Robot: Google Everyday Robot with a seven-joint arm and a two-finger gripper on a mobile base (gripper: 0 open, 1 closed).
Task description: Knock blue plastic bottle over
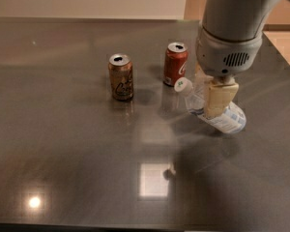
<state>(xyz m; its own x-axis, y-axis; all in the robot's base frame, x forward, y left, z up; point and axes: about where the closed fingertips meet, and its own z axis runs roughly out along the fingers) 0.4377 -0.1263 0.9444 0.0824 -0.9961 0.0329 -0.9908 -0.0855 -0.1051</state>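
Note:
The blue plastic bottle [230, 121] is a small clear bottle with a white cap and a pale blue-and-white label. It is held tilted in my gripper above the dark table [63, 153], right of centre. Its cap points up-left toward the red can and its base points lower right. My gripper [210, 104] comes down from the grey arm at the upper right. It sits right over the bottle's middle, touching it and hiding part of its body.
A red can [175, 63] stands upright just up-left of the bottle's cap. A gold-brown can [121, 77] stands upright further left. The table's right edge [282, 57] runs close behind the arm.

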